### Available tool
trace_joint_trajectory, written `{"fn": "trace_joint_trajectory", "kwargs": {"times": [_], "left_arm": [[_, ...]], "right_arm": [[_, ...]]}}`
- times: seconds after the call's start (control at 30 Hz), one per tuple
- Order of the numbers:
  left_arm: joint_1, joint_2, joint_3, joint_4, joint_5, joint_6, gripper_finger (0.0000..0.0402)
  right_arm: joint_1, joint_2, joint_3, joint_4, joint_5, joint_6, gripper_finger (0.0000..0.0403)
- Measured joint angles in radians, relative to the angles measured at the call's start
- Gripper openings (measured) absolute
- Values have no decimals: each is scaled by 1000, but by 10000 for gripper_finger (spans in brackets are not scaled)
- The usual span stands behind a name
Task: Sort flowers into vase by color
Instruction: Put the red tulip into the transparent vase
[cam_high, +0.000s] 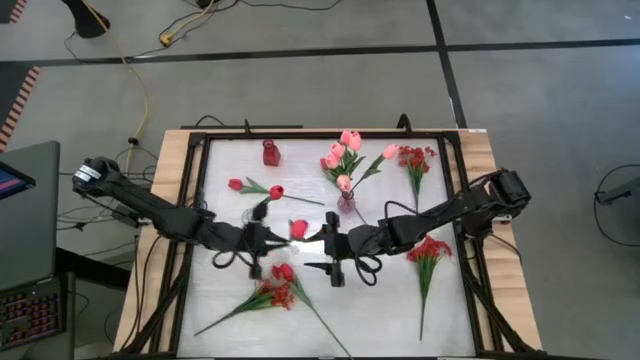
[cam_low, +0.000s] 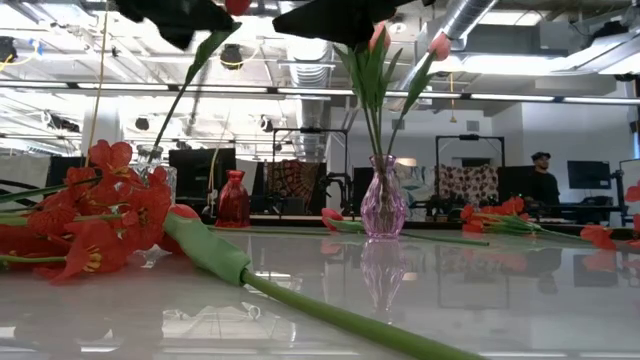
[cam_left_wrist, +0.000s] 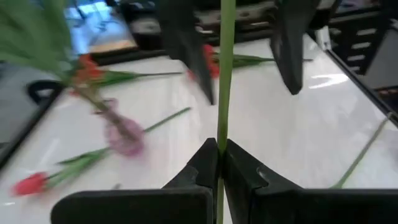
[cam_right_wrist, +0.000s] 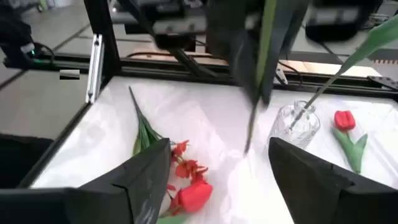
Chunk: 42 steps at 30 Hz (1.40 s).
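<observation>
Both arms are meeting over the middle of the white table (cam_high: 400, 310), seen from above. The left gripper (cam_left_wrist: 219, 163) is pinching a green stem (cam_left_wrist: 224, 74) tightly between its closed fingers; that stem belongs to a red tulip (cam_high: 298, 229) being held up between the two grippers at the table's centre. The right gripper (cam_right_wrist: 221, 180) is facing it from the right with its fingers spread wide apart and nothing between them. Just far of the grippers, a purple glass vase (cam_low: 383, 205) is standing upright and holding the pink tulips (cam_high: 343, 150), their stems rising out of its neck. A clear glass vase (cam_right_wrist: 297, 124) is standing left of centre with a single stem leaning out of it. A small red vase (cam_high: 271, 153) is standing at the far side, left of the pink bunch. One more red tulip is lying flat on the table left of centre, between the red vase and the left arm. One bushy red spray (cam_high: 416, 160) is lying at the far right, another (cam_high: 430, 252) at the right beside the right arm, and a third (cam_high: 275, 293) is lying at the near side, left of centre. In the low view, a person (cam_low: 541, 180) is standing in the room beyond the table.
</observation>
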Motion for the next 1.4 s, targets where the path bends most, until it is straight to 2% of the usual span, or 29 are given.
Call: {"fn": "trace_joint_trajectory", "kwargs": {"times": [0.33, 0.5, 0.63, 0.8, 0.97, 1.1, 1.4], "left_arm": [[-144, -334, 0, -316, -379, -106, 0], [-184, -415, -15, -414, -584, -192, 0], [-180, -476, -88, -414, -670, -255, 0], [-153, -554, -183, -381, -669, -339, 0], [-138, -605, -251, -264, -644, -279, 0], [-124, -614, -266, -227, -610, -265, 0], [-89, -613, -324, -185, -600, -279, 0]], "right_arm": [[1, 8, 0, -30, 0, 4, 301], [1, 9, 0, -16, 2, 4, 301], [1, 9, 0, -19, 3, 3, 301], [1, 9, 0, -18, 3, 3, 302], [0, 9, 0, -17, 4, 3, 302], [0, 9, 0, -17, 5, 3, 302], [0, 9, 0, -21, 6, 1, 302]]}}
